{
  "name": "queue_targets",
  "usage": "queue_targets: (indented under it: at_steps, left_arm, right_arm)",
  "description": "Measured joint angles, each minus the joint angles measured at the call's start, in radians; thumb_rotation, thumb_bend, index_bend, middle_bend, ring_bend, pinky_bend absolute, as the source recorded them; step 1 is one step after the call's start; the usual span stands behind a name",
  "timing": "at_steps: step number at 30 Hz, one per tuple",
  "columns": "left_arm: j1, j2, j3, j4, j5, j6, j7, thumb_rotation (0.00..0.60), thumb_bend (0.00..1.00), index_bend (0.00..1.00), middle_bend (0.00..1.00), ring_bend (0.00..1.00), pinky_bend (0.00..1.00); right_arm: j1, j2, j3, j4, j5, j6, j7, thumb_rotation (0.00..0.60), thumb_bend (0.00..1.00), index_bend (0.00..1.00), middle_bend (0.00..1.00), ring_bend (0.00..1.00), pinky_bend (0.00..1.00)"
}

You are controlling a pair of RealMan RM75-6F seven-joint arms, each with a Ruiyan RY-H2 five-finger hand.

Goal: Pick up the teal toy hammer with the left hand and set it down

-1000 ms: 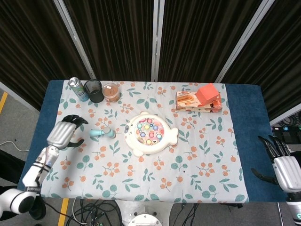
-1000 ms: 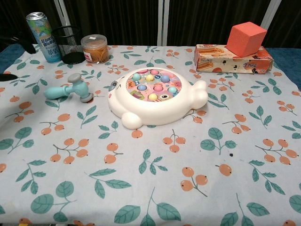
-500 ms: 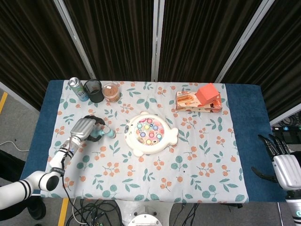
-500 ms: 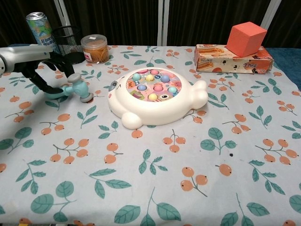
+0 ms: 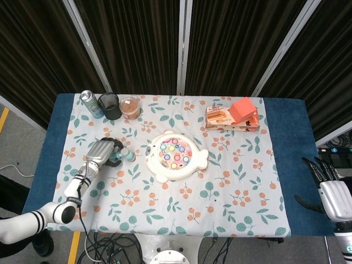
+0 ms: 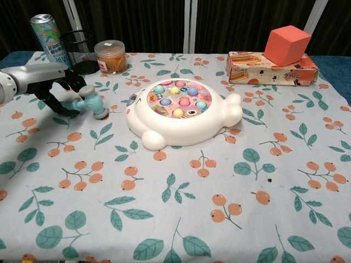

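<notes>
Since the earlier frame, left hand (image 6: pixel 55 87) closed around teal toy hammer (image 6: pixel 92 102) handle for lifting; right hand (image 5: pixel 324 184) idle, fingers apart.

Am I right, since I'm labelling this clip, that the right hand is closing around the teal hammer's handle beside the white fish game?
Not quite: the left hand is at the teal hammer beside the white fish game, as the chest view shows. The right hand hangs off the table's far side.
</notes>
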Motion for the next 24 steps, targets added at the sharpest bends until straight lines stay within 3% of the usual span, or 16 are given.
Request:
queue_targets:
  at_steps: [24]
  left_arm:
    - [-0.017, -0.036, 0.007, 0.050, -0.020, -0.005, -0.016, 0.600, 0.39, 0.52, 0.41, 0.28, 0.24]
  right_arm:
    - [0.004, 0.002, 0.001, -0.011, 0.006, -0.013, -0.013, 0.600, 0.08, 0.02, 0.17, 0.00, 0.02]
